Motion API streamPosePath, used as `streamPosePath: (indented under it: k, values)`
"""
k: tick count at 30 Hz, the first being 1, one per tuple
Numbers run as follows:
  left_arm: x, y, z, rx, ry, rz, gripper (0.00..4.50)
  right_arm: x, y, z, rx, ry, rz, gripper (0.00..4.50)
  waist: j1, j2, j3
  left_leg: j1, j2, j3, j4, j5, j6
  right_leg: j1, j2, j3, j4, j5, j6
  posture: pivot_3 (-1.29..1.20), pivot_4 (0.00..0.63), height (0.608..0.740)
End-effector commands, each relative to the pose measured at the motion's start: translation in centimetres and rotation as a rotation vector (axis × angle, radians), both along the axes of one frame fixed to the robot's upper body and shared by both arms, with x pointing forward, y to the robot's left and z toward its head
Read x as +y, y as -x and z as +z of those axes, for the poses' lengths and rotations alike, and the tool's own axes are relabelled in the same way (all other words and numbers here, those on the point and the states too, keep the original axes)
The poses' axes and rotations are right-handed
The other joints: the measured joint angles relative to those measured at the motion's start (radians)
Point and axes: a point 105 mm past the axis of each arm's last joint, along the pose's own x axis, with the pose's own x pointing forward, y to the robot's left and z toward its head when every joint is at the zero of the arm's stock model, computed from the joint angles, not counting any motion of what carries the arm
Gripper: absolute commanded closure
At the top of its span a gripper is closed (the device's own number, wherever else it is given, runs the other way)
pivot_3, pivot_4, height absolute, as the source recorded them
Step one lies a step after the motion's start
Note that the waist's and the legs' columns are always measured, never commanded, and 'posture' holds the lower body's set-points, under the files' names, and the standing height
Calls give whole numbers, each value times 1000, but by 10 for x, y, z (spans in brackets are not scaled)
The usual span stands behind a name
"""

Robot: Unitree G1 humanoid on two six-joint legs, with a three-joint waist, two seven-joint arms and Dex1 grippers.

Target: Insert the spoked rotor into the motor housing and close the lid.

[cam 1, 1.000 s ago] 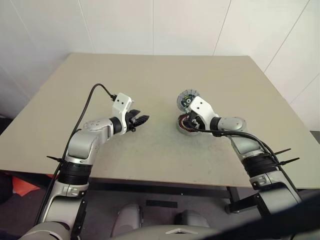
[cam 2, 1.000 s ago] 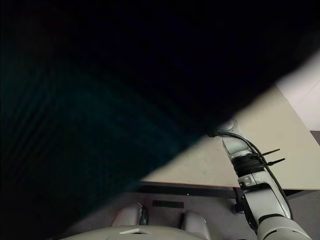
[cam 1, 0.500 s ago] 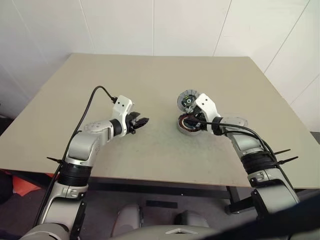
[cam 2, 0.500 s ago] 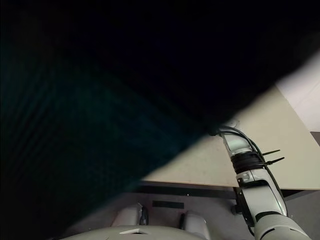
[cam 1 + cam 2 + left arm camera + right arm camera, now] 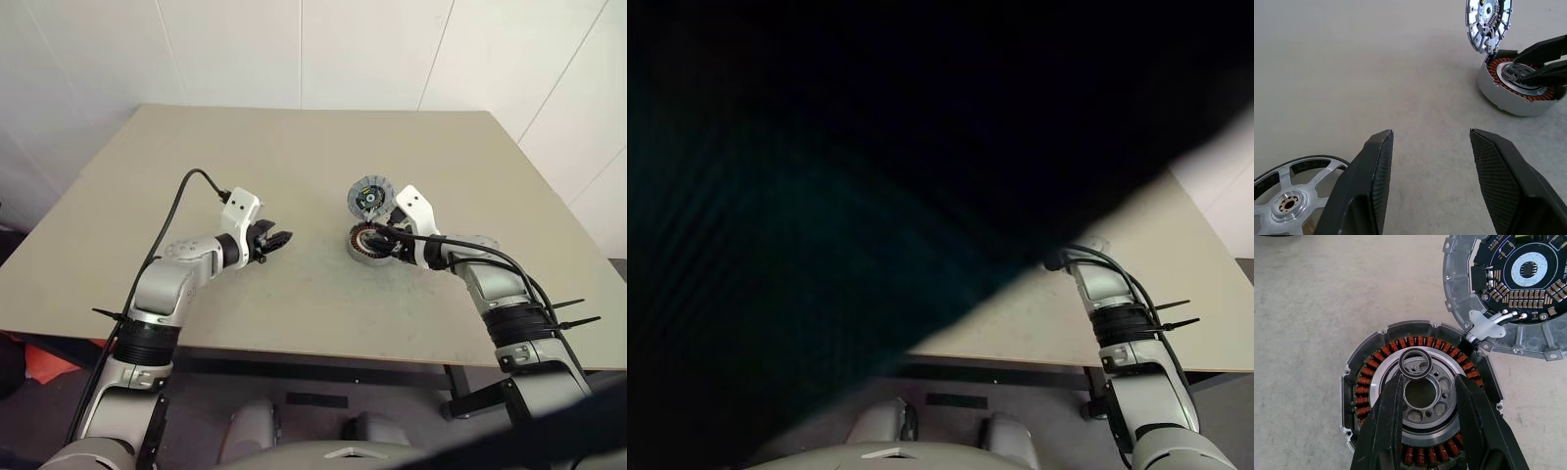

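**Housing open on the desk, rotor still outside it**

The motor housing sat on the beige desk, right of centre, its ring of copper-red windings exposed. The lid stood tilted up at the housing's far edge, joined there by a small bracket and pale wires, with its circuit-board face turned toward the robot. A small dark ring lay on the metal centre of the housing, on the far side of the central bore.

The right claw reached in over the housing from the right. Its two black fingers were parted, one on each side of the bore, their tips just near of the ring; whether they touched anything I could not tell, and they gripped nothing.

The left claw hung above the desk, well to the left of the housing, fingers apart and empty. The spoked rotor lay flat on the desk just beside and beneath that claw.
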Motion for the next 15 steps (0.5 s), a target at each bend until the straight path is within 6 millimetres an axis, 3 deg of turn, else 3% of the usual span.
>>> streamPosePath:
  k: [1, 15]
  values:
    - [0, -1, 11, -50, 0, -6, 1881, -3, -4, 3, -5, 7, -27, 2690, 0, 0, 0, 0, 0, 0, 0, 0, 0, 0, 0, 0, 0, 0, 0, 0, 0, 740]
    - [2, 0, 7, -39, -6, 1, 1881, 15, -3, 20, -45, -20, 35, 2690, -1, 0, 0, 0, 0, 0, 0, 0, -1, 0, 0, 0, 0, 0, 0, 0, 0, 740]
